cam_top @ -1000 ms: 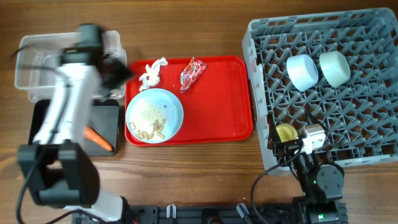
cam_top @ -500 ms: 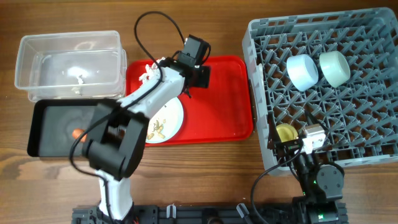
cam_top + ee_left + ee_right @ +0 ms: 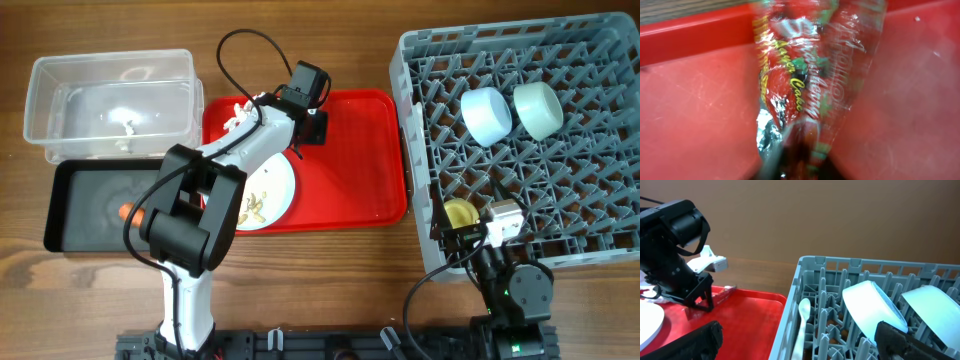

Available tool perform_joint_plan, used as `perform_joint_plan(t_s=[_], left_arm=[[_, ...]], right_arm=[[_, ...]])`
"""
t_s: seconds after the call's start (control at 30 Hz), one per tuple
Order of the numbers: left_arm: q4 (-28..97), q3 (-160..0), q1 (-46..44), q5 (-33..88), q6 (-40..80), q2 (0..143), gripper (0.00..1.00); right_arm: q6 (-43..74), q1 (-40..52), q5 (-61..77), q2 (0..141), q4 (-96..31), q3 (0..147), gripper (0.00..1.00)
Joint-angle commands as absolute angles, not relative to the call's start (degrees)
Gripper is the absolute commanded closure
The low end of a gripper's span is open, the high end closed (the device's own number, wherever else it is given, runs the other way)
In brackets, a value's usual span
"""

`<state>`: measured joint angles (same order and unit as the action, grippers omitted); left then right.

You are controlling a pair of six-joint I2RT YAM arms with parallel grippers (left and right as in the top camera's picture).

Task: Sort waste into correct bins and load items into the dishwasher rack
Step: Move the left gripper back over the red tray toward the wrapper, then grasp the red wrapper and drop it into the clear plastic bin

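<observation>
The left tool (image 3: 304, 127) is down on the red snack wrapper (image 3: 810, 75), which lies in the upper middle of the red serving tray (image 3: 370, 160), close under its far rim. The left wrist view shows crinkled foil across the frame and only a dark blur at the bottom edge, but the fingers are nearly shut, closing on it. The right tool (image 3: 797, 335) hangs at the lower edge of the rack (image 3: 600, 250), fingers wide apart and holding nothing.

The main risk, as I judge it, is the grip itself — the film is slick and thin and lies flat. The fingers may close on air, or nip only a corner that slides free once lifted. A loose hold would likely drop the wrapper onto the pale blue plate (image 3: 278, 195) and its beige food scraps (image 3: 255, 208). These sit under the arm, on the way to the bins at the left of the frame.

The crumpled tissue (image 3: 238, 112) lies just beside, at the tray's upper left, and a wide sweep could drag it along.

The destination is the last risk. The carrot piece (image 3: 125, 212) is in the black tray (image 3: 60, 220), so the wrapper probably belongs in the clear tub (image 3: 110, 62) — letting go too early would mix the two kinds of waste.
</observation>
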<state>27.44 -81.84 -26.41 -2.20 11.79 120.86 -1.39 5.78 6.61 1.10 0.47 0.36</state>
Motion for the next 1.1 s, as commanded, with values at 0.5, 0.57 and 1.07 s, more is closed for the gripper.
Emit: perform_joint_plan(t_s=[0.5,0.57,1.07], left_arm=[[54.5,-90.4,-3.0,-5.9,35.2,98.0,0.96],[54.1,-90.2,1.4,-5.9,38.3,99.2,0.96],[44.6,-93.0,0.9,10.9,23.3,103.1,0.32]], right_arm=[[-1.4,5.6,7.7,0.8,0.6,0.3,0.0],[-1.4,5.6,7.7,0.8,0.6,0.3,0.0],[-1.4,5.6,7.7,0.8,0.6,0.3,0.0]])
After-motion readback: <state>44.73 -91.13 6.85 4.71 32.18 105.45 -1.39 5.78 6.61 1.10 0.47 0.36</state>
